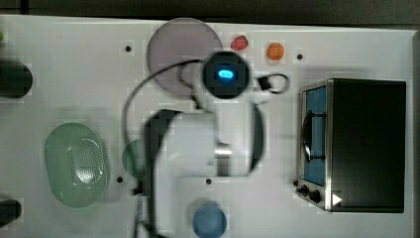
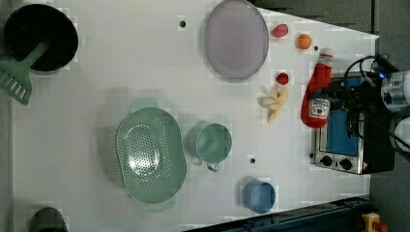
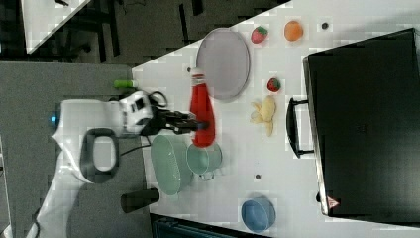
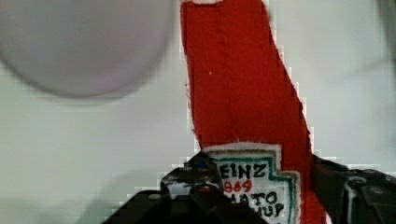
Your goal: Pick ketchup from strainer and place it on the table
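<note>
**One bottle held clear of strainer**

One small red ketchup bottle with white cap (image 3: pixel 202 111) sits pinched at its labelled base in the hand (image 3: pixel 199 126), above the white tabletop (image 2: pixel 121 72). Pale green oval plastic strainer (image 2: pixel 151 154) lies well apart.

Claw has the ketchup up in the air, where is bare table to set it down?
The claw holds the ketchup. Bare table lies between the grey plate and the black bowl, above the strainer in the left view. Crowded: around the banana, strawberry and toaster oven.
</note>
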`<state>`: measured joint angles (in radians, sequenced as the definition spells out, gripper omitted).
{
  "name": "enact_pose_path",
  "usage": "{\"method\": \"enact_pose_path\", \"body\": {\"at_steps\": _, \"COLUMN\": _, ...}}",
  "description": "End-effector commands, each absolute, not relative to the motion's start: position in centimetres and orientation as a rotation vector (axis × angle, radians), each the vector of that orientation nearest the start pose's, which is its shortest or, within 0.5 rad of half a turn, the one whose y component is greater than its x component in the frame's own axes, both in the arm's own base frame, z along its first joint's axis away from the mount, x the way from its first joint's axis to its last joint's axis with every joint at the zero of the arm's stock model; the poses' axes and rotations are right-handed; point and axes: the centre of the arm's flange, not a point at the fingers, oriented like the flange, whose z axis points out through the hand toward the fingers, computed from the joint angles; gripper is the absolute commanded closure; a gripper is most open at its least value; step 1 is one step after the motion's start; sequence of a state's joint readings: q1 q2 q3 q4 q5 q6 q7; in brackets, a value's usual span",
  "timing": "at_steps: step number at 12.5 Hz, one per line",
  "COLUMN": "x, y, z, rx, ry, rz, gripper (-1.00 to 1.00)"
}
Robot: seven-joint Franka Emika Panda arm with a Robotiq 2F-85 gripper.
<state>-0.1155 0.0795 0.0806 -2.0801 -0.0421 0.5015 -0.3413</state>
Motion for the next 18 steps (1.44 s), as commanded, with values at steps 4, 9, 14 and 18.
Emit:
{"method": "enact_pose_path", "body": {"at_steps": 4, "x": 51.0, "y": -1.0, "z": 30.7, "rx": -3.123, "ry": 0.553, "rz": 0.106, "gripper": -0.18}}
{"method": "enact_pose_path", "body": {"at_steps": 9, "x": 49.5, "y": -1.6, "z": 23.2, "rx": -3.111, "ry": 0.568, "rz": 0.119, "gripper": -0.24}}
{"method": "enact_pose_path", "body": {"at_steps": 14, "x": 50.7, "y": -1.6, "z": 23.8, "rx": -3.102, "ry": 0.569, "rz": 0.029, "gripper": -1.00}}
{"method": "enact_pose_path", "body": {"at_steps": 18, "x": 54.1, "y": -1.1, "z": 35.0, "rx": -3.049, "ry": 0.714, "rz": -0.144, "gripper": -1.00}}
